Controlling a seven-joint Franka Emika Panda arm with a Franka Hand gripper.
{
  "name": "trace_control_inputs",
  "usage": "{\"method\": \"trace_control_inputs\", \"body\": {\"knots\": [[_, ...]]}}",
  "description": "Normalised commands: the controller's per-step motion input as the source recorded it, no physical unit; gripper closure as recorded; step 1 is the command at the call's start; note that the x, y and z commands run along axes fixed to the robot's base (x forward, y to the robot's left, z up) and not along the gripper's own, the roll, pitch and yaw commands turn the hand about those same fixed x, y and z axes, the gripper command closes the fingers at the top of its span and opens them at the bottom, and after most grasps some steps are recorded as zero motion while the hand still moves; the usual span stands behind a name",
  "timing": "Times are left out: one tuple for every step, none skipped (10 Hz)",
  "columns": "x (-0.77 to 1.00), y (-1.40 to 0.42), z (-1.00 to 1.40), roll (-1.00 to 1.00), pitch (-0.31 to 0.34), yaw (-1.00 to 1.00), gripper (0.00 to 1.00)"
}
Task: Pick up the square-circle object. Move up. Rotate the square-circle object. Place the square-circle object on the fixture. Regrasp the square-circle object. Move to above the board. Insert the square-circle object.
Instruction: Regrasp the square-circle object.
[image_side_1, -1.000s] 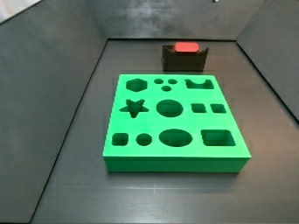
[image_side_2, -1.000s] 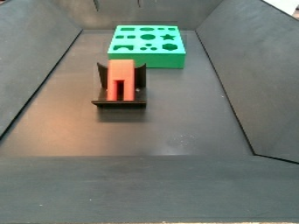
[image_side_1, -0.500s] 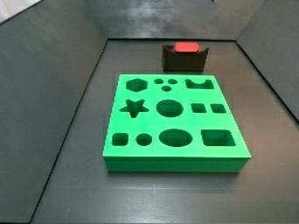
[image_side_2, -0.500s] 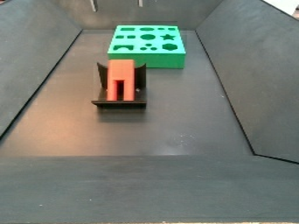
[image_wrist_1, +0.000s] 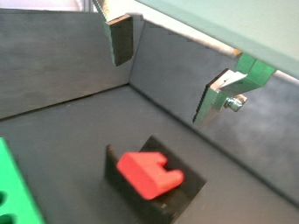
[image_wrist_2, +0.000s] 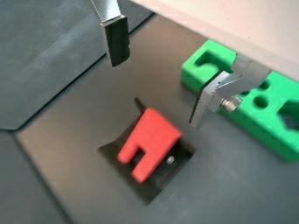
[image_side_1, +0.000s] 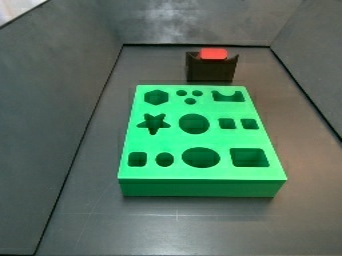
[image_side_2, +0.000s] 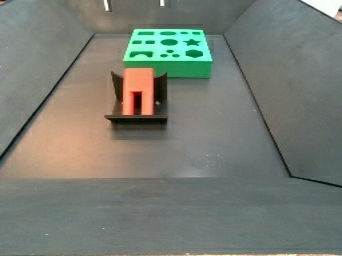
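The red square-circle object (image_side_1: 211, 55) (image_side_2: 138, 88) rests in the dark fixture (image_side_1: 211, 71) (image_side_2: 136, 119), beyond one short end of the green board (image_side_1: 269, 176) (image_side_2: 170, 67). Both wrist views look down on it: the square-circle object (image_wrist_1: 149, 172) (image_wrist_2: 149, 141) lies in the fixture (image_wrist_1: 177, 199) (image_wrist_2: 165, 178) with its two legs and the notch showing. My gripper (image_wrist_1: 162, 89) (image_wrist_2: 156, 93) hangs well above it, open, with nothing between the silver fingers. In a side view only the fingertips (image_side_2: 104, 5) show, at the upper frame edge.
Dark sloping walls (image_side_1: 60, 90) (image_side_2: 267, 90) enclose the floor on all sides. A corner of the board (image_wrist_2: 201, 70) (image_wrist_1: 10, 188) shows in both wrist views, near the fixture.
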Motion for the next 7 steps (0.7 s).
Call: {"method": "trace_control_inputs", "body": {"knots": [[0.06,-0.03,-0.01,1.0,0.079,0.05,0.0],[0.08,-0.03,-0.01,1.0,0.101,0.05,0.0],[0.1,-0.03,-0.02,1.0,0.121,0.06,0.0],[0.11,-0.04,-0.02,1.0,0.145,0.08,0.0],[0.11,-0.04,-0.01,1.0,0.171,0.1,0.0],[0.11,-0.04,-0.02,1.0,0.203,0.14,0.0],[0.11,-0.05,-0.02,0.96,0.219,0.18,0.0]]}}
